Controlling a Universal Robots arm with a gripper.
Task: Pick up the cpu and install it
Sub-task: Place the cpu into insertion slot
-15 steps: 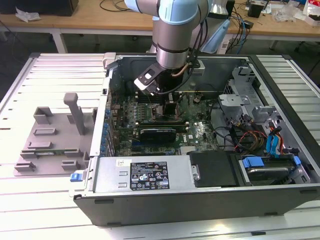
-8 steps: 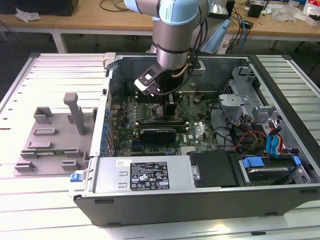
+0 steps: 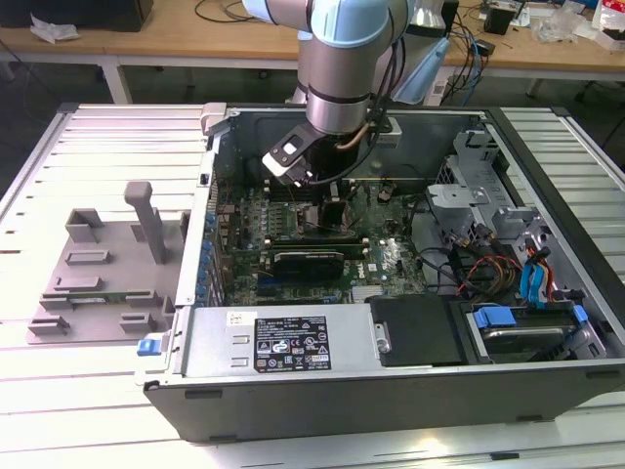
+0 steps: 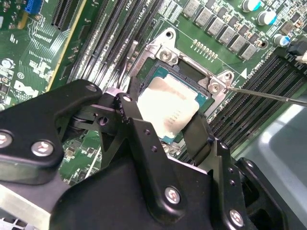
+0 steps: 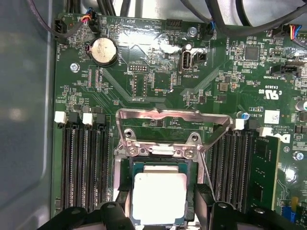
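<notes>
The cpu [image 4: 168, 108] [image 5: 159, 196] is a flat square chip with a silvery top plate and a teal rim. It lies level in the open socket on the green motherboard [image 5: 158, 86]. In both wrist views my gripper [image 4: 165, 119] [image 5: 160, 203] straddles it, one black finger [image 4: 134, 108] beside one edge and the other beside the opposite edge, not closed on the chip. The socket's metal load plate [image 5: 168, 117] [image 4: 163, 50] stands flipped open beyond the chip. In the exterior view the gripper [image 3: 335, 217] reaches down into the middle of the computer case [image 3: 391, 381].
Black memory slots [image 5: 84, 163] [image 5: 235, 167] run along both sides of the socket. A thin socket lever [image 4: 268, 95] sticks out beside it. A coin battery [image 5: 104, 50] and cables sit further off. The case wall [image 5: 24, 120] is close. A grey fixture [image 3: 107, 264] lies at the exterior view's left.
</notes>
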